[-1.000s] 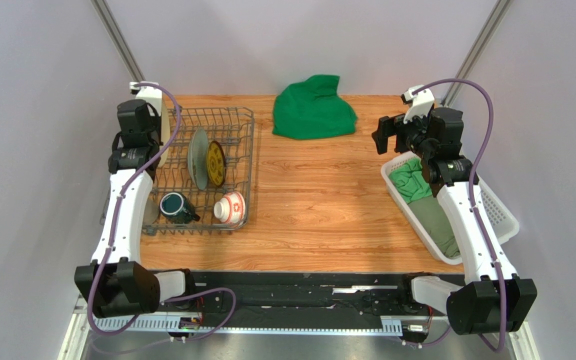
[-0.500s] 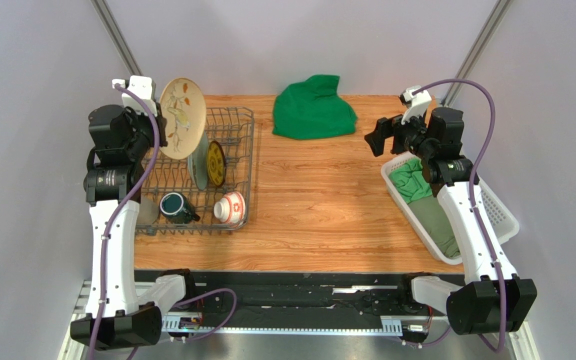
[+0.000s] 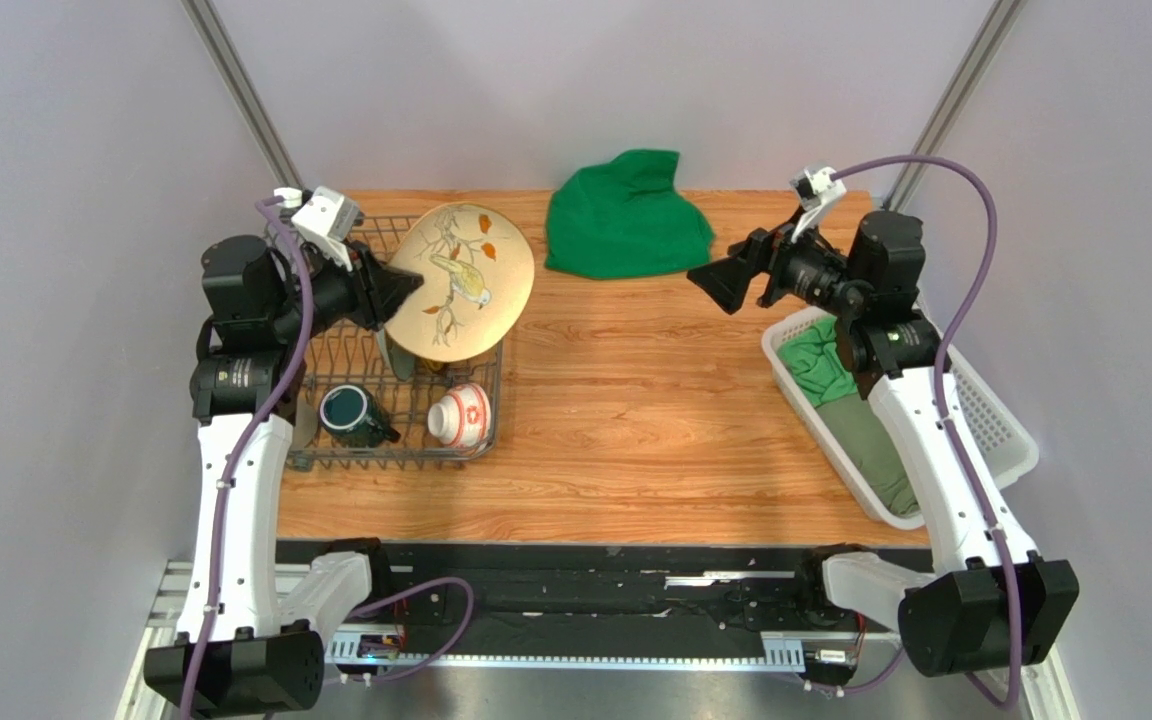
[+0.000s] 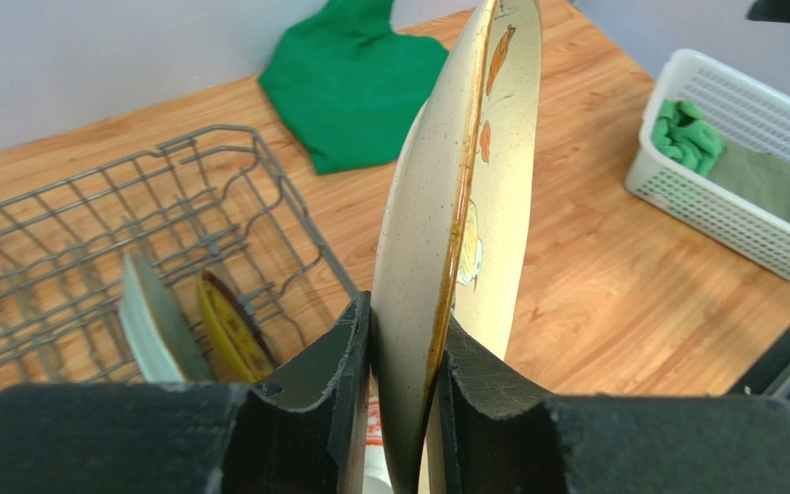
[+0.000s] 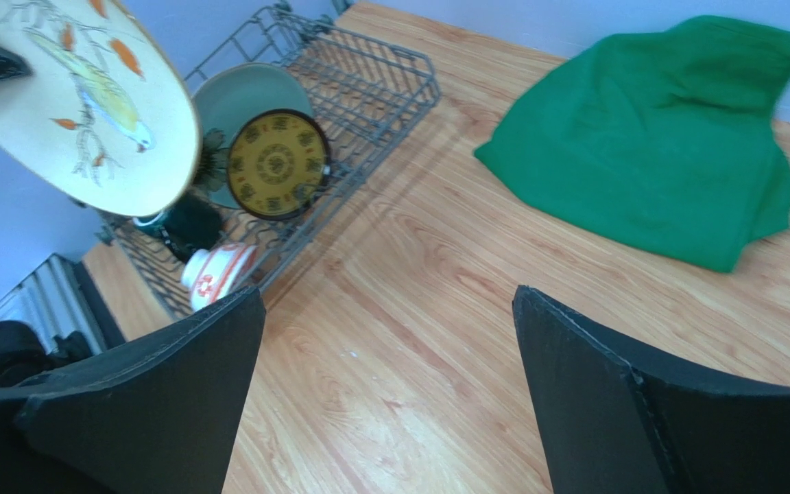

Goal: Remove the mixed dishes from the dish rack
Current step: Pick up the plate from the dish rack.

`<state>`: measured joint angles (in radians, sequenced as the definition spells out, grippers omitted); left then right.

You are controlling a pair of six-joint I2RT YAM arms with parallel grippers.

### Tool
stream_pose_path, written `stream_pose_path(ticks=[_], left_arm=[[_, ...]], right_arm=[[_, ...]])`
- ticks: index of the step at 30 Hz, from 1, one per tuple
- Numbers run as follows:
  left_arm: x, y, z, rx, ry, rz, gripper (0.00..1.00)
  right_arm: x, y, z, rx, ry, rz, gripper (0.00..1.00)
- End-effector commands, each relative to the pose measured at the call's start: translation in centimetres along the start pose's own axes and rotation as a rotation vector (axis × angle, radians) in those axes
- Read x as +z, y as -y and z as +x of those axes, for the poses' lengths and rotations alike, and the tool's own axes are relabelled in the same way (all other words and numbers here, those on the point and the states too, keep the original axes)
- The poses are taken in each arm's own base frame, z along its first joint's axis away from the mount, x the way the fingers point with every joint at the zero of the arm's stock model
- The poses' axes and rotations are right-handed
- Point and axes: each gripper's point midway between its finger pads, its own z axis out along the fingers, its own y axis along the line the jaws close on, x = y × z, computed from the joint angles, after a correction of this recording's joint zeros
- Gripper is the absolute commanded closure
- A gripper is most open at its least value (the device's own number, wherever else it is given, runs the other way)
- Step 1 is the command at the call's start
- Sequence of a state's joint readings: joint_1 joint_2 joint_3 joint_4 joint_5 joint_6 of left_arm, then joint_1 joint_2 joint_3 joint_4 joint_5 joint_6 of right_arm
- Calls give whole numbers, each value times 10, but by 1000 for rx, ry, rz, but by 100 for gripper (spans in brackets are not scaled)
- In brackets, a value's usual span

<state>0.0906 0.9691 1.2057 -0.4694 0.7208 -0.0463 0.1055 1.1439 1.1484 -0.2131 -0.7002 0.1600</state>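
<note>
Left gripper: clenched on the left rim of the cream floral plate; the wrist view shows both pads pressed flat against the plate's two faces.
Cream floral plate: up in the air and tilted, its painted face turned up. It hangs over the far right corner of the dish rack, and its right edge reaches past the rack's rim over the wood.
Still in the rack: pale green plate and small yellow-and-dark patterned plate, standing on edge side by side. The dark teal mug and red-and-white bowl sit along the near side.
Right gripper: released, fingers spread wide with nothing between them. It is off the table and points across toward the rack.
Open room: bare table between the rack's right rim and the white basket.
Far edge: green cloth heaped there, just right of the plate.
Right edge: the basket, with green fabric inside.
</note>
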Motion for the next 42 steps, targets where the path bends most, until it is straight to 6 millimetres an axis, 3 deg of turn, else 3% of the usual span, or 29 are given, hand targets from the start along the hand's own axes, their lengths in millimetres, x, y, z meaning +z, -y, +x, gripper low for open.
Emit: stream_pose_path(ticks=[1,7,14,21,31,42], left_arm=[[2,34,-40,92,152,171,100],[13,50,-25,85,133,258,100],[28,56,-13,67,95,300,100],[40,63,0,67,59,336,100],[37,78,5,92,52,413,100],[38,91,18,63,27,528,100]], right_arm=[[23,-30,1,28,2,-138,7],[55,-49,20,3,-60,-229,13],[70,-79,12,-53,-41,-335,14],[87,-108,26,-85,-69,-422,14],[114,-124,36,-132,-92,-476,15],[124,-157,54,-175,-130,-617,35]])
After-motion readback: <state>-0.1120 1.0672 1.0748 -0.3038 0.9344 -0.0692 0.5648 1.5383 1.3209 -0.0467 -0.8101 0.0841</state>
